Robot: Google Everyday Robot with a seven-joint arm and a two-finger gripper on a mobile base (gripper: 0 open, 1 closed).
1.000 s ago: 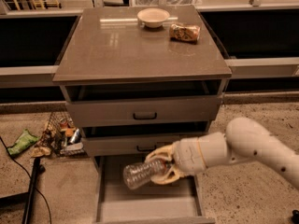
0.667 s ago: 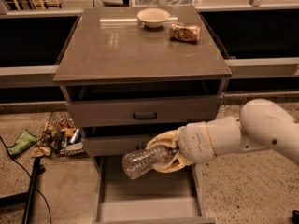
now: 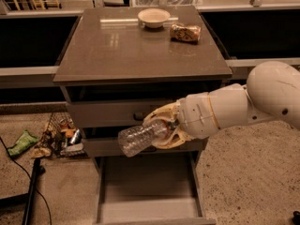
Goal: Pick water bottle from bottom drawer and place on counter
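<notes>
At far left, a heap of litter (image 3: 61, 137) lies on the speckled floor. Next is the water bottle (image 3: 138, 140), clear, ribbed, crinkly plastic, hanging before the cabinet front above the open bottom drawer (image 3: 105, 186) with its plain grey bed. The bottle's long axis tilts, base low to the left and neck end up to the right, inside my pincer (image 3: 161, 131), whose tan fingers clamp around it. The glossy surface (image 3: 117, 50) lies above and beyond, so I judge the next move must clear its overhanging lip. A pale bowl (image 3: 153, 17) and a drink can (image 3: 185, 33) sit near its far edge.
</notes>
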